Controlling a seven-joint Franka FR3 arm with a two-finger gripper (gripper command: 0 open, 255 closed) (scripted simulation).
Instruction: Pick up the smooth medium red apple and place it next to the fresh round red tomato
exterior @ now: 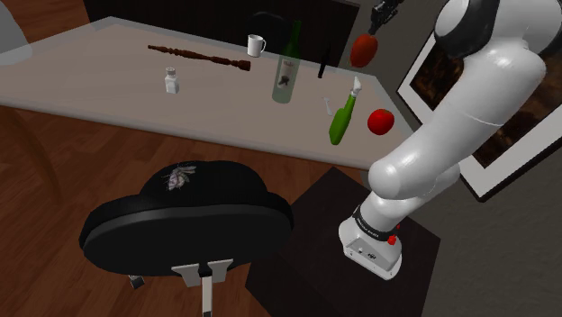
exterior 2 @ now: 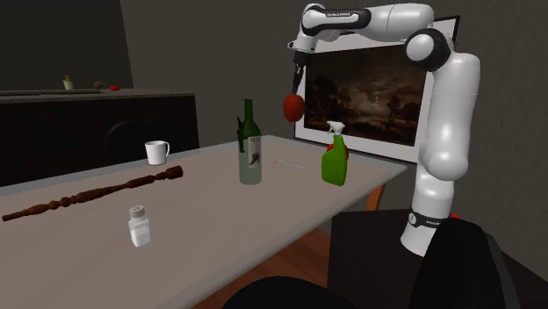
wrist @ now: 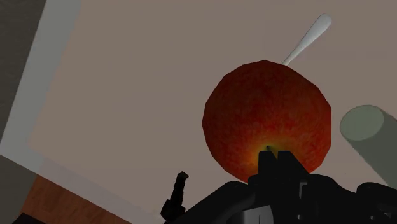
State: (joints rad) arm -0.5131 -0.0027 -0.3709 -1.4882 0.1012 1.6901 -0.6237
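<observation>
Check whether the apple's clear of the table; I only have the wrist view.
Observer: Yes, the red apple hangs in the gripper, well above the table.
Operator: Where's the target?
Observer: The red tomato sits on the table, just to the shoulder view's right of the green spray bottle, not touching it.
Operator: Any tall obstacles?
Observer: A wine bottle stands upright, to the shoulder view's left of the spray bottle.
</observation>
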